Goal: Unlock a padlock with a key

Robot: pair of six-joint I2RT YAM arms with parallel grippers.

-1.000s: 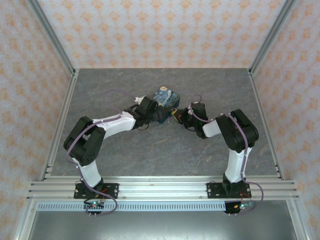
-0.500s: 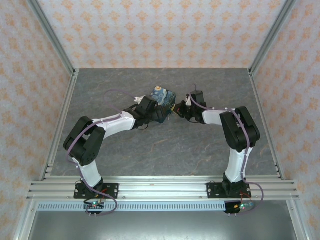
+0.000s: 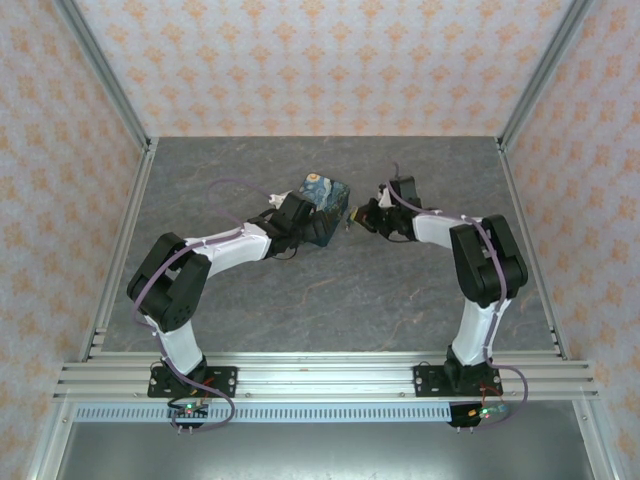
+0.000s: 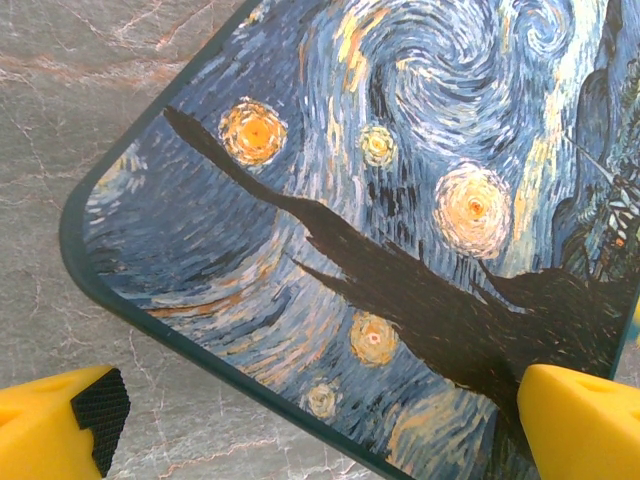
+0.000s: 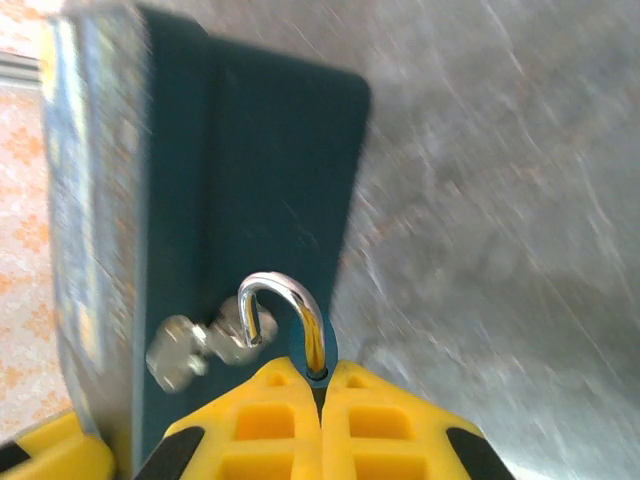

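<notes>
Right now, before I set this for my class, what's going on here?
Two robot arms work on a Starry Night box on the grey table. The left gripper is open, its fingers straddling a box corner. The right gripper is shut on the padlock at the box's side, the silver shackle rising between its fingertips. Whether it is unlocked is unclear.

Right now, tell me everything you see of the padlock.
The padlock's shiny silver metal shackle arches upright above the right gripper, whose yellow jaws are shut. Its longer leg runs down into the seam between them; the shorter leg ends beside a silver fitting on the teal box. Its body is hidden, so locked or open is unclear.
</notes>
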